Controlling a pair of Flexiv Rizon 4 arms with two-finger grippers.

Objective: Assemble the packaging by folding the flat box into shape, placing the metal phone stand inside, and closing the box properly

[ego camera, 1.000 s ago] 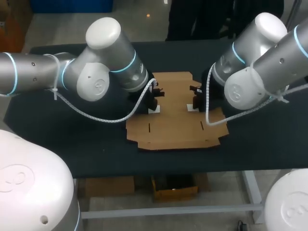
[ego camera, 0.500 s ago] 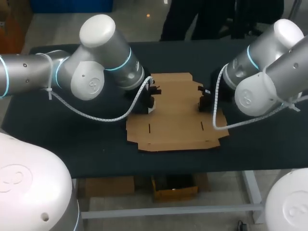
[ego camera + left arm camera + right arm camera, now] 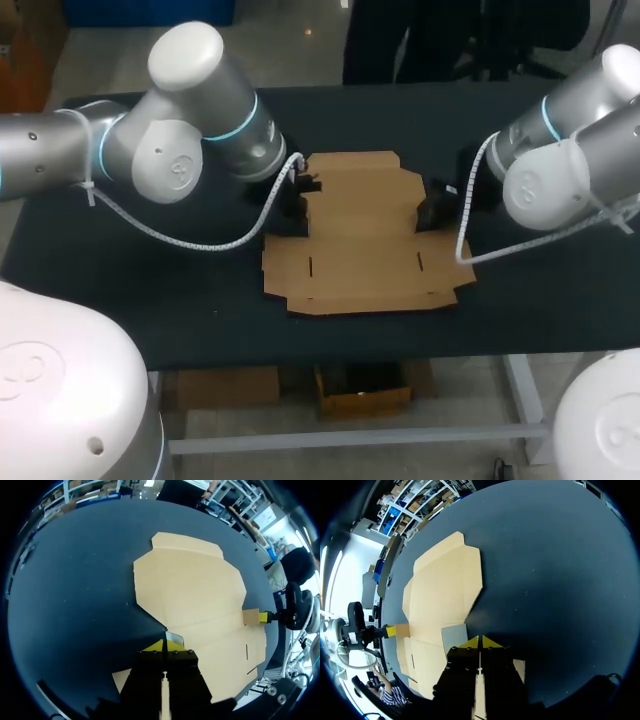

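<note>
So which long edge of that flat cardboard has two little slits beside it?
The near edge of the flat box, closest to the robot; the far edge has a plain narrower flap.

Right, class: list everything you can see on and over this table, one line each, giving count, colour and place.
flat box: one, brown cardboard, lying unfolded mid-table.
table: one, black top, under the box.
left arm: one, silver and white, at the box's left edge; jaws shut beside a side flap.
right arm: one, silver and white, at the box's right edge; jaws shut beside a side flap.
</note>
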